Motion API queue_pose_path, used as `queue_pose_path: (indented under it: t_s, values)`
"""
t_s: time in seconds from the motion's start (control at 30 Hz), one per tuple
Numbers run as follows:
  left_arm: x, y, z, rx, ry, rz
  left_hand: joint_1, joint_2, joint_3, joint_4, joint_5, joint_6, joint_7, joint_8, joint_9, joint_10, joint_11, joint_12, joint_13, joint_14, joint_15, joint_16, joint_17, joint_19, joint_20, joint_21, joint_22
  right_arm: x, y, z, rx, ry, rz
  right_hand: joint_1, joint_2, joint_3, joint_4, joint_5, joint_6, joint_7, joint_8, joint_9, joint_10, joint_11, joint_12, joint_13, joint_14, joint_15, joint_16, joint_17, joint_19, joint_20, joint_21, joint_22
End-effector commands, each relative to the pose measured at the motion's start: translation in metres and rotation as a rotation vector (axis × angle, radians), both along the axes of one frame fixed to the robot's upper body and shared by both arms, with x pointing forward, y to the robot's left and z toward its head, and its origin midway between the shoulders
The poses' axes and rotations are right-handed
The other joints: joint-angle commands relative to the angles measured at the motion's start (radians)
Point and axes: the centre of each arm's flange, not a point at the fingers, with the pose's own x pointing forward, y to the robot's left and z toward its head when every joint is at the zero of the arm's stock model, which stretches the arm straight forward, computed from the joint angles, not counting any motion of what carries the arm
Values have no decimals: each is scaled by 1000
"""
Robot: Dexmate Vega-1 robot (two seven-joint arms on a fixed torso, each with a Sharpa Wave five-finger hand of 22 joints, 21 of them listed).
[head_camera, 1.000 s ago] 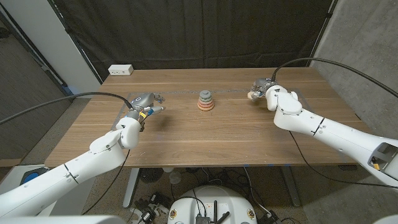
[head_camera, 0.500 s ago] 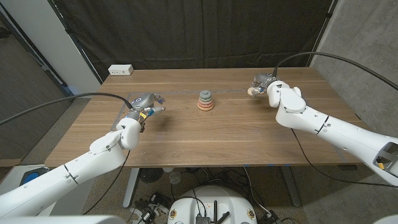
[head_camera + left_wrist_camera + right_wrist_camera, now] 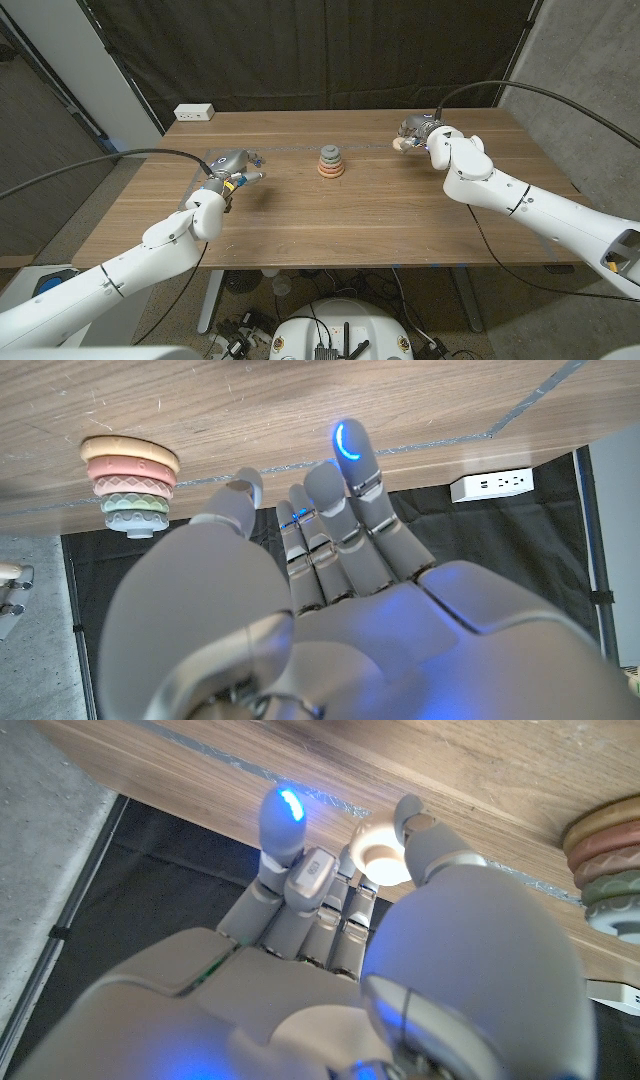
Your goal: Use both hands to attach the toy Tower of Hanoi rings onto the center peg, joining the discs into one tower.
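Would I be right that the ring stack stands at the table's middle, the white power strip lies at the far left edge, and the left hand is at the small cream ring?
Not quite: the right hand is at the small cream ring, as the right wrist view shows. The ring stack does stand mid-table and the white power strip at the far left edge.

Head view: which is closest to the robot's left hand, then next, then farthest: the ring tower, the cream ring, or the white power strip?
From the left hand:
1. Ring tower, mid-table.
2. White power strip, at the table's far left edge.
3. Cream ring, across at the right hand.
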Motion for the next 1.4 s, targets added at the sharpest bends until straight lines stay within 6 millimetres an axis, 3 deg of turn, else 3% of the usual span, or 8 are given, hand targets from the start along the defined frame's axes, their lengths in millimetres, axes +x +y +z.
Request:
queue_pose_path:
  t_s: [0.03,1.4]
  values:
    - [0,-1,5,7,-14,-8,-12,-1,9,-1,4,8,-2,-4,3,6,1,1,2,4,-4,3,2,-3,-100,4,2,-7,19,6,-13,-21,73,-6,22,7,5,4,91,-33,62,3,111,-98,-1,17,11,-15,5,2,7,-10,-2,1]
    - [-4,2,-2,-5,-18,12,-16,-5,20,-2,3,14,-3,-4,5,12,0,1,5,4,-4,3,-2,-5,-100,9,2,-10,91,26,-109,-45,278,-5,26,9,3,5,102,-30,66,-1,137,-98,-5,26,19,-15,8,2,15,-10,-2,3]
